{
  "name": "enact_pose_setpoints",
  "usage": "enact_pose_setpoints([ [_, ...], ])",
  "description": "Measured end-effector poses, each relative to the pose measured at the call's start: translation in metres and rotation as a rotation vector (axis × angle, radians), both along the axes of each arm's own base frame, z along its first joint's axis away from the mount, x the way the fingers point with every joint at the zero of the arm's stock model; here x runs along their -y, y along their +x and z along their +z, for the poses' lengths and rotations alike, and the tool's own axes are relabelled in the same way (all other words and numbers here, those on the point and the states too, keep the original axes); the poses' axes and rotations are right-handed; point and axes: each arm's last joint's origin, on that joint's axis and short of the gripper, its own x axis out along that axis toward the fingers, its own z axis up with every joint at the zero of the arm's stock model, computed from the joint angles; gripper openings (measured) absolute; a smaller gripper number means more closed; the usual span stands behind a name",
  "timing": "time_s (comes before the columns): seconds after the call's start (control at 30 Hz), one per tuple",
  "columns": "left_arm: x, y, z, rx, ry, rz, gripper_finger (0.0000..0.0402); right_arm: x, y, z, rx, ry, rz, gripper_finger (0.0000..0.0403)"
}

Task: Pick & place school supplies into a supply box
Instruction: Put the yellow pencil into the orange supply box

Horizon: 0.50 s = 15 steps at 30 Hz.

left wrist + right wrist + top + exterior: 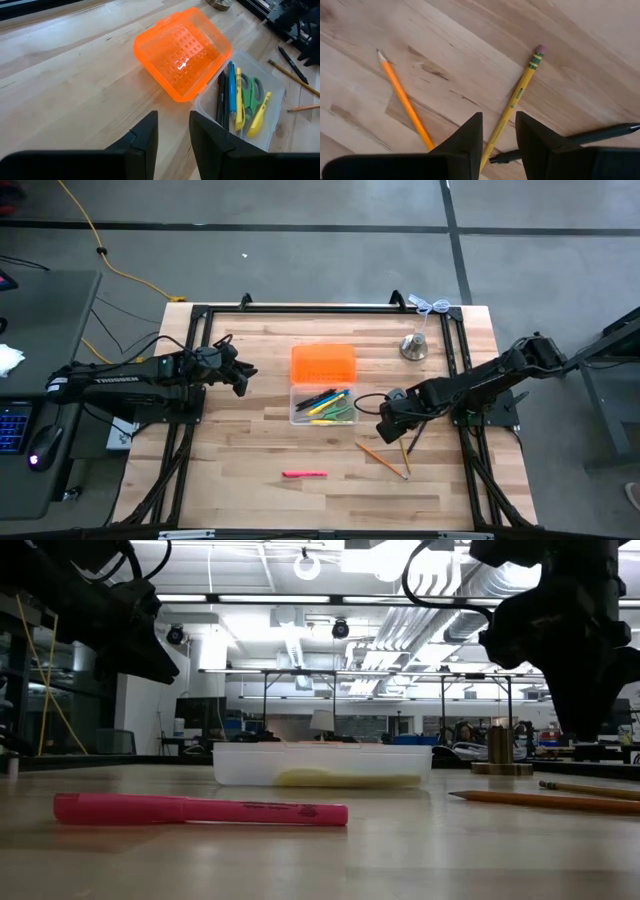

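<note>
The supply box lies open at mid-table: its orange lid (323, 363) (182, 52) is folded back flat, and its clear tray (323, 406) (322, 765) holds blue, yellow and black pens and green-handled scissors (254, 90). A pink marker (304, 474) (200, 809) lies toward the near edge. An orange pencil (380, 457) (402, 97), a yellow pencil (520, 95) and a black pen (413, 442) (580, 137) lie right of the tray. My right gripper (385, 420) (499, 130) hovers open over the yellow pencil. My left gripper (245, 375) (173, 132) hangs open left of the lid.
A silver bell-shaped object (414, 347) (502, 750) stands near the far right corner beside a white cord (432, 306). A black frame (200, 360) runs along the table's sides. Bare wood spreads around the pink marker and left of the box.
</note>
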Motion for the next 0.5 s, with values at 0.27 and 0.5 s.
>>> enact_pose_setpoints([
  [0.27,0.0,0.0,0.0,0.0,0.0,0.0,0.014,-0.003,0.007,-0.01,-0.017,0.015,0.035,0.0094],
  [0.5,0.0,0.0,0.0,0.0,-0.001,0.0,0.014,-0.003,0.011,-0.022,-0.058,0.003,0.049,0.0094],
])
